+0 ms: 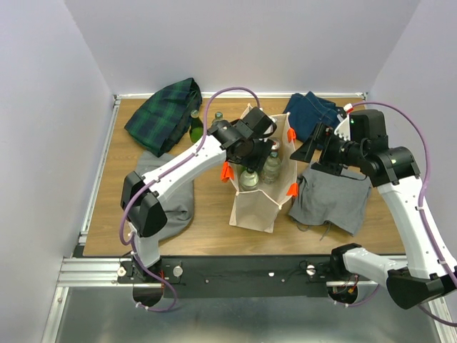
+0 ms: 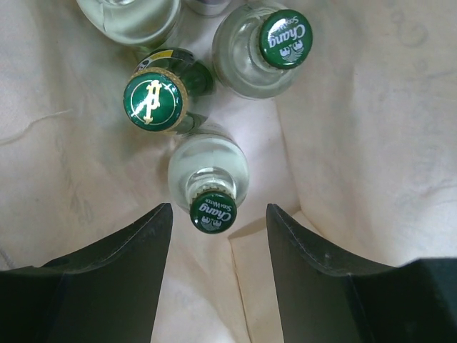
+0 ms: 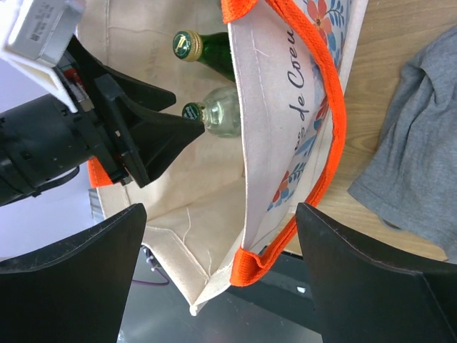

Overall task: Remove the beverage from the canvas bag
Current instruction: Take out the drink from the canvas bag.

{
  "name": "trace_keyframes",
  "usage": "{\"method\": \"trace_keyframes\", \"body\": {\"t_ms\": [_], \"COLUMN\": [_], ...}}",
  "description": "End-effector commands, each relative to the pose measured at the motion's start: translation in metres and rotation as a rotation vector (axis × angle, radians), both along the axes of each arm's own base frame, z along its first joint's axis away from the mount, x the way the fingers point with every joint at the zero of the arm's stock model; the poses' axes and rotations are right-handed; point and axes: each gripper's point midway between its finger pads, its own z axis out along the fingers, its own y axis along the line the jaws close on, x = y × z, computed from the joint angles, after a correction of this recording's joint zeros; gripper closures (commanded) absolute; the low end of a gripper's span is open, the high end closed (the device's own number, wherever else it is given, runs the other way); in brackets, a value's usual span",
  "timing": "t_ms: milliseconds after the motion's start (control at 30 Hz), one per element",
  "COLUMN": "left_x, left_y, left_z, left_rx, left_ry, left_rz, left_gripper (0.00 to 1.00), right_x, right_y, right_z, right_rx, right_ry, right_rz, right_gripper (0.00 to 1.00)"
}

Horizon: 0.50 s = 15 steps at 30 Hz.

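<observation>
- Several bottles [image 2: 235,78] stood upright and close together inside the bag [image 2: 371,143], caps up.
- One clear bottle [image 2: 208,171] with a green cap was nearest the left end effector [image 2: 218,214]. A green bottle [image 2: 153,100] with a gold-rimmed cap stood just beside it.
- The left end effector was down in the bag's mouth, its jaws apart on either side of the clear bottle's cap. There was a gap on both sides and it gripped nothing.
- The right end effector [image 3: 220,211] was open too. It hung outside the bag, with the rim and an orange handle [image 3: 332,107] lying between its fingers but not clamped.
- The bag stood mid-table [image 1: 207,207], with a grey cloth [image 1: 335,200] just beside it.
- Likely risks:
  - Closing only on the cap could give a shallow hold, so the smooth glass might slip out on the lift.
  - A finger could nudge the green bottle, since the two stood so close, and knock it against the others.
  - The canvas wall lay near the right-hand finger, so it might get pinched along with the neck and the bag would rise with the bottle.
  - With nothing holding the bag down, a snagged lift could tip it and spill the rest.
</observation>
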Motion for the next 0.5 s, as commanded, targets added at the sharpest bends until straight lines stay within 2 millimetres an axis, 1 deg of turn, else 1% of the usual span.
{"method": "trace_keyframes", "body": {"t_ms": [0,167,200,467], "left_x": [0.0040,0.0064,0.0066,0.0070], "left_y": [0.0019,-0.0004,-0.0002,0.0021], "left_z": [-0.0171,-0.0194,-0.0222,-0.0264], "left_rx": [0.054,0.055,0.064,0.077], "left_ry": [0.013,0.005,0.011,0.012], "left_rz": [0.022,0.008,0.009,0.017], "left_gripper": [0.36,0.36,0.36,0.37], "right_x": [-0.0002,-0.0014,-0.0016,-0.0014], "right_y": [-0.0046,-0.0068,-0.0069,-0.0084], "right_z": [0.0063,0.0056,0.0059,0.0047], "right_rx": [-0.026,-0.045,-0.046,-0.061], "right_ry": [-0.010,-0.004,-0.005,-0.005], "right_rz": [-0.012,-0.010,-0.009,-0.004], "right_gripper": [0.06,0.06,0.06,0.06]}}
